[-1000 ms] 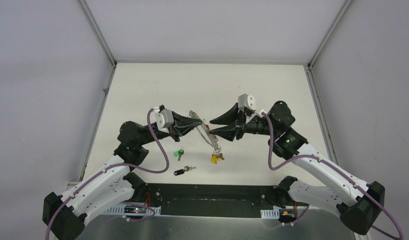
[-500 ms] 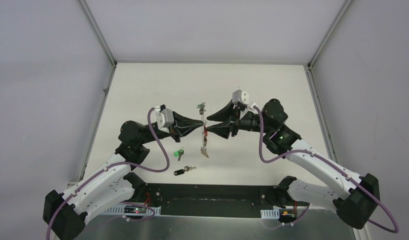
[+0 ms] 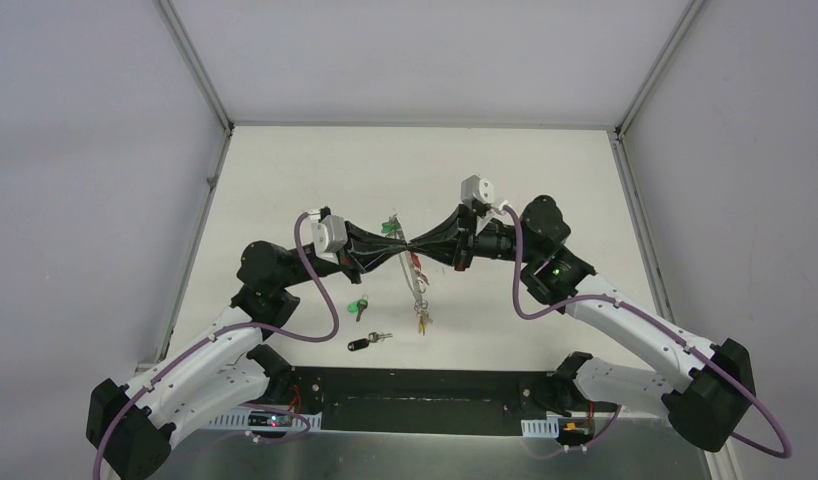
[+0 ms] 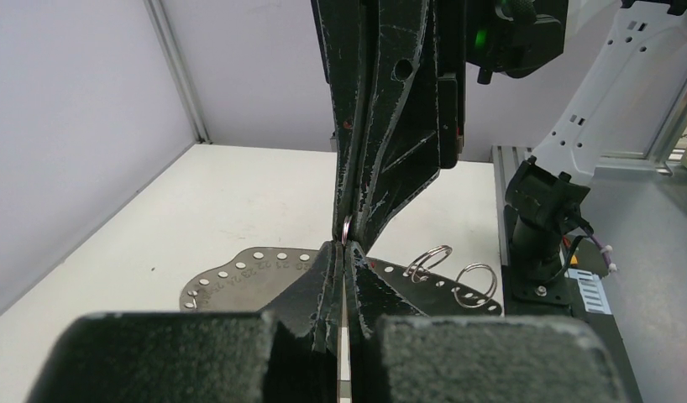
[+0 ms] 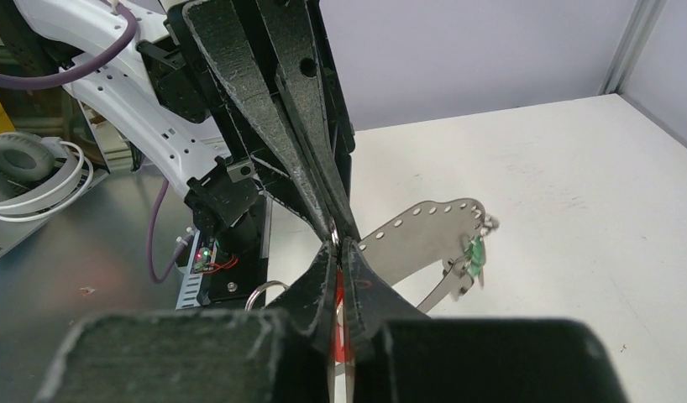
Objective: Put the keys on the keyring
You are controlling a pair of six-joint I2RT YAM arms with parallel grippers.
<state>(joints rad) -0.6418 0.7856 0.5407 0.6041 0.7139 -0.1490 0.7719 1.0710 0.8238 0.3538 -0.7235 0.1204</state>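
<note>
The green-capped key [image 3: 360,305] and the black-capped key [image 3: 362,344] lie loose on the table [image 3: 285,180], near its front edge, a little apart from each other and not yet threaded. The green one points its blade toward the arm bases. The black one lies roughly crosswise, blade to the right.

The keyring [image 3: 417,285] is held off the table, just to the right of them in the overhead view. From above it is seen almost edge-on, with a yellow-capped key [image 3: 423,322] dangling at its low end. In the wrist views its band shows as flat perforated metal.

The left gripper [image 3: 406,246] and the right gripper [image 3: 416,245] meet tip to tip, each pinched closed on the keyring, with no gap between the jaws beyond the metal itself.

Both loose keys sit on the left arm's side, so the left gripper looks the nearer one. It would probably have to let go and reach down and back toward its own base while the right gripper holds the ring.
</note>
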